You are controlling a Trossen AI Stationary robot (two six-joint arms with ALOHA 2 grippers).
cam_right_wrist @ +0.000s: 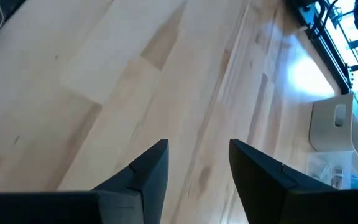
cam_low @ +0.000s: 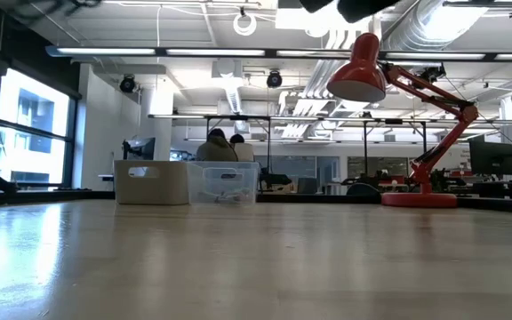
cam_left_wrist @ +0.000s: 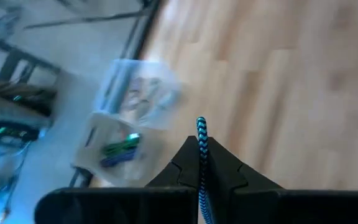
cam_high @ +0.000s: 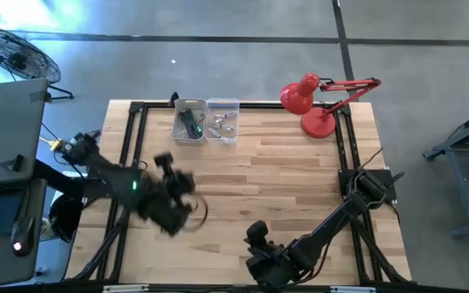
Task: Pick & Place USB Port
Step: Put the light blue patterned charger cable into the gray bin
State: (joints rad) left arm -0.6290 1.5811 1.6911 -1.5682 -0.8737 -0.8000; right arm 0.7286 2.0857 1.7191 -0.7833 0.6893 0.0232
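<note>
My left gripper [cam_left_wrist: 201, 148] is shut on a blue-and-black braided USB cable [cam_left_wrist: 201, 127], raised above the left half of the table [cam_high: 291, 175]. A short end of the cable sticks out past the fingertips. In the high view this gripper [cam_high: 176, 208] is blurred, and a dark loop of cable [cam_high: 204, 210] shows beside it. No plug shows. My right gripper [cam_right_wrist: 197, 150] stands open over bare wood near the table's front edge [cam_high: 256, 234], with nothing between its fingers. My left gripper pinches the braided cable between its two shut fingers [cam_left_wrist: 182, 163], close to the cable's free end [cam_left_wrist: 201, 121]. The cable runs along the fingers and out past their tips. It is lifted off the table; where the rest of it hangs is blurred.
A beige bin [cam_high: 189, 122] with dark and green cables and a clear bin [cam_high: 222, 120] with small parts stand side by side at the far edge. A red desk lamp [cam_high: 312, 102] stands at the far right corner. The wood between is bare.
</note>
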